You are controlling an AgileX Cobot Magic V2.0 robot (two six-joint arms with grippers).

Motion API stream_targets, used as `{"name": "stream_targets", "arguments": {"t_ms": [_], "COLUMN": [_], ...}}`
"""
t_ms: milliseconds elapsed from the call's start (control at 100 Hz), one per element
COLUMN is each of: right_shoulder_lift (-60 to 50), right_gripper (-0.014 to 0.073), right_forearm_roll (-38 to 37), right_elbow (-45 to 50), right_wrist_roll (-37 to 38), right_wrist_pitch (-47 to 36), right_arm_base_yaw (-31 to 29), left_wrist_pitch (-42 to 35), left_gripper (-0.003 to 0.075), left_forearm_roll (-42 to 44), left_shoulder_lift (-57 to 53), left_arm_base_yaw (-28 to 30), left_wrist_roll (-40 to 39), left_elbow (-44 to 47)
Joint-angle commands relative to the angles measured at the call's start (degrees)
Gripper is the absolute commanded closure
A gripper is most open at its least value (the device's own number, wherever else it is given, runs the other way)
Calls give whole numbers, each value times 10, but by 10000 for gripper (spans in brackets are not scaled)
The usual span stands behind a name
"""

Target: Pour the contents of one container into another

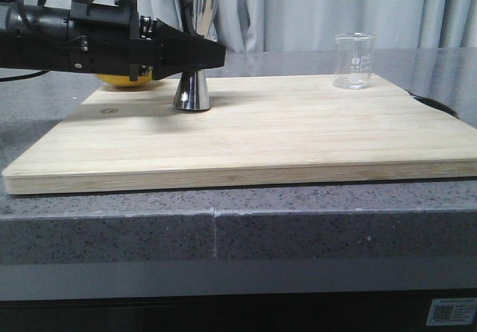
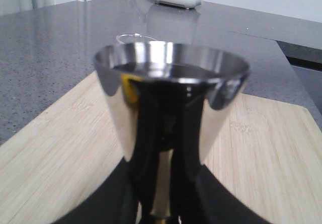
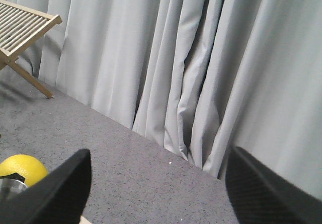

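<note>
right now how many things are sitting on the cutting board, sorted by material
steel: 1, the jigger
glass: 1, the beaker
total: 2

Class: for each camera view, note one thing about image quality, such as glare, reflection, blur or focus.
Front view: the steel jigger mirrors its surroundings, and the glass beaker looks faint against pale curtains. Left wrist view: the jigger fills the frame with a yellow reflection. Right wrist view: the right gripper's fingers are blurred dark shapes; the curtains stay sharper.

steel jigger point(image 1: 195, 48): upright, board's left | clear glass beaker point(image 1: 353, 60): upright, empty, board's far right
</note>
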Motion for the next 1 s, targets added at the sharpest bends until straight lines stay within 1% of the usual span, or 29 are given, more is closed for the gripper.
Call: {"name": "stream_targets", "arguments": {"t_ms": [0, 990], "right_shoulder_lift": [-17, -17], "right_gripper": [92, 92], "right_forearm_roll": [21, 21], "right_elbow": [-15, -15], "right_wrist_roll": [2, 8], "right_wrist_pitch": [-18, -18], "right_arm_base_yaw": [-1, -1], "left_wrist_pitch": [35, 37], "left_gripper": [738, 738], "left_forearm_roll": [-9, -3], "left_shoulder_lift": [-21, -21], "left_arm_base_yaw": [2, 2], "left_wrist_roll": [0, 0], "left_elbow": [-11, -11]}}
